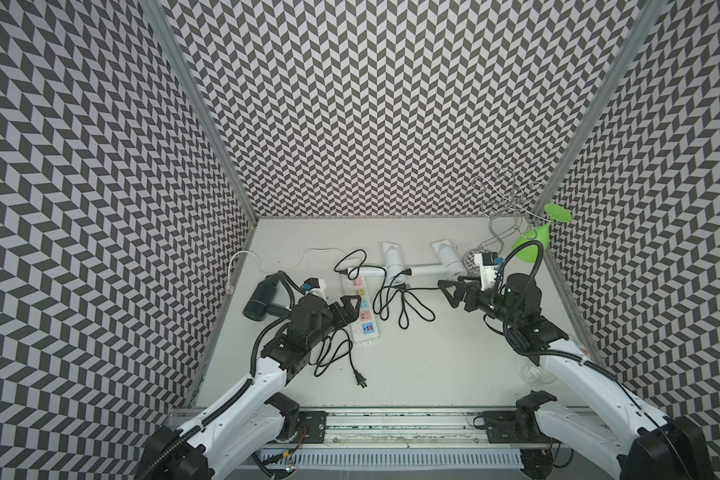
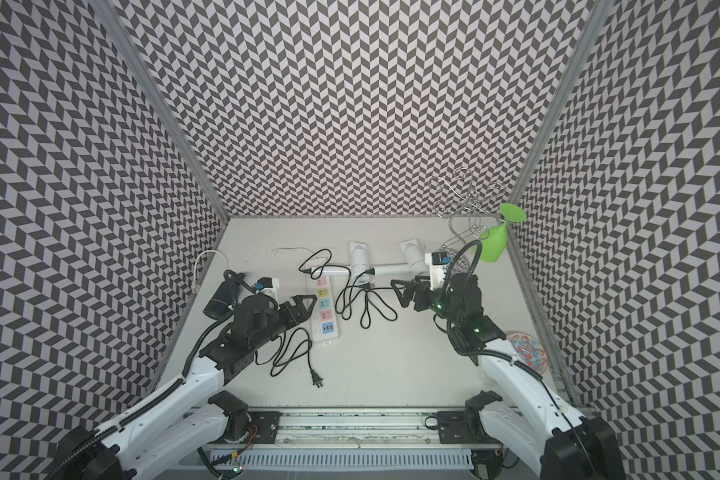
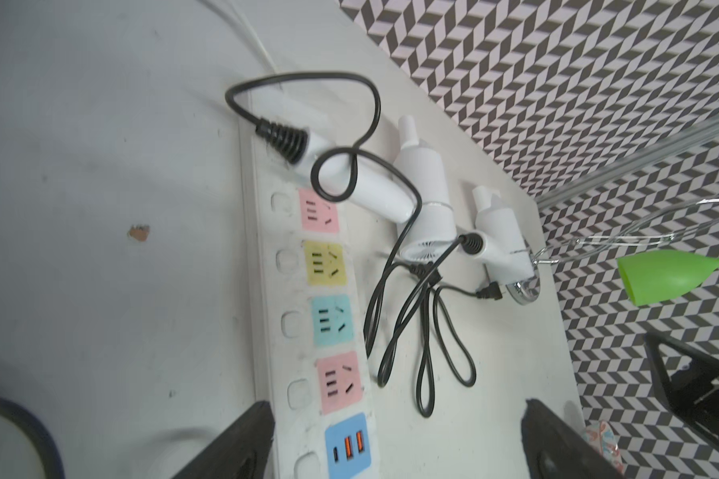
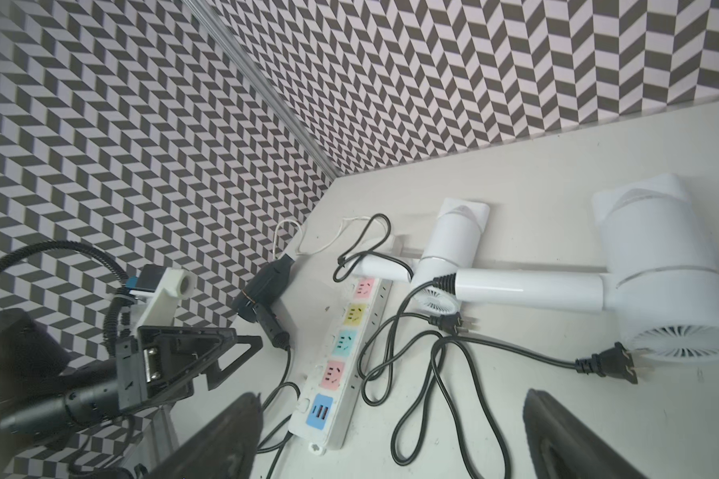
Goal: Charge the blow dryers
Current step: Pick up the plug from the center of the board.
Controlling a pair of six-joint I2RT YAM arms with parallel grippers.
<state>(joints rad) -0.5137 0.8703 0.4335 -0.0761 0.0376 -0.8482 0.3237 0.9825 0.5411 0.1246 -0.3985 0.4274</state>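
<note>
**Three dryers unplugged, both grippers empty**

My left gripper hangs over the strip, jaws wide, holding nothing. My right gripper hovers well to the strip's right, equally wide and empty. The black dryer lies left of the strip, with its plug on the table beyond the strip's end nearest my bases. The first white dryer lies at the strip's far end, its handle reaching that end. The second white dryer is farther right. Their cords tangle just right of the strip. Every socket shows bare. I judge the dryers light, hard-shelled and slick, and the cords limp and apt to snag. A plug is small and stiff, so I would pinch its moulded body, blades free, never the cord.
</note>
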